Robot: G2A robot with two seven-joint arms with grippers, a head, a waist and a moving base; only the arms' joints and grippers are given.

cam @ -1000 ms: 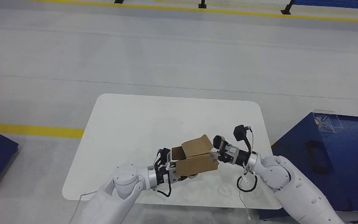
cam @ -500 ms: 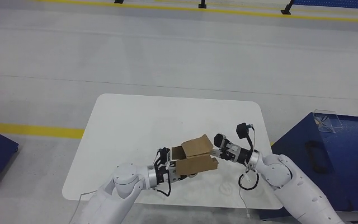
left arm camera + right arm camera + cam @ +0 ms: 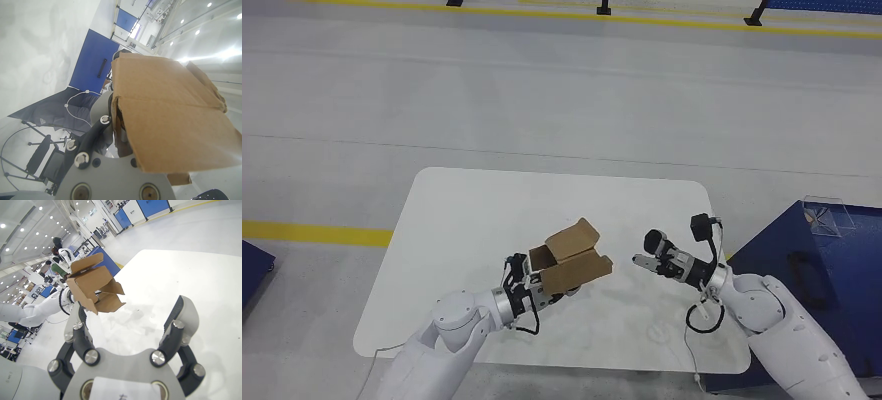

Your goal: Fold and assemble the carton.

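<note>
A brown carton (image 3: 572, 262), part folded with its flaps loose, hangs tilted above the near middle of the white table (image 3: 492, 210). My left gripper (image 3: 533, 284) is shut on the carton's left end. In the left wrist view one carton (image 3: 166, 113) wall is clamped against a black finger (image 3: 99, 126). My right gripper (image 3: 645, 252) stands open a short way to the right of the carton, apart from it. The right wrist view shows the right gripper (image 3: 130, 308) holding nothing, with the carton (image 3: 92, 283) beyond, its open end and flaps facing it.
A blue cabinet (image 3: 812, 270) stands just off the table's right edge. A white cable (image 3: 704, 318) loops from the right forearm. The far half of the table is bare.
The right gripper has drawn back to the right, away from the carton's end. The left arm has pulled the carton left and tilted it up.
</note>
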